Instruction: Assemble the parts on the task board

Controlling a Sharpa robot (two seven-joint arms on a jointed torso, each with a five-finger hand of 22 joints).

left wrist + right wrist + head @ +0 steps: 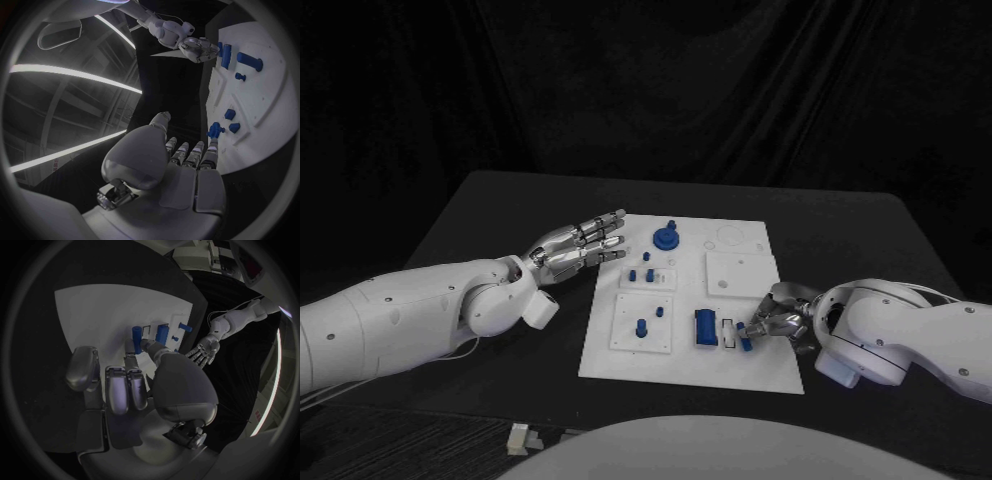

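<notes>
Black surface [488, 210] under a white board [687, 362] at centre of the head frame.

On the board: round blue part [666, 238] at upper middle; small blue pegs [643, 273] just below it on a raised white square; more pegs [640, 328] on the lower-left square; blue block [707, 328] upright at lower middle, with a white slot [727, 334] just right of it. Plain white square [740, 272] at right middle, faint ring [731, 237] above it.

Left hand [577, 246] left of the board's upper-left corner, above the surface, fingers [603, 232] stretched out and apart, holding nothing; same in the left wrist view [181, 165], fingertips pointing at the board [262, 115] edge near a blue part [215, 130].

Right hand [776, 322] at lower right of the head frame, over the board's right edge. Fingers curled toward a small blue piece [744, 340] just right of the slot; touching it or close, grip on it not clear. Right wrist view: right hand [134, 380] with fingers [125, 390] bent inward, one reaching to a blue cylinder [137, 333] on the board [106, 310]; contact cannot be told.
</notes>
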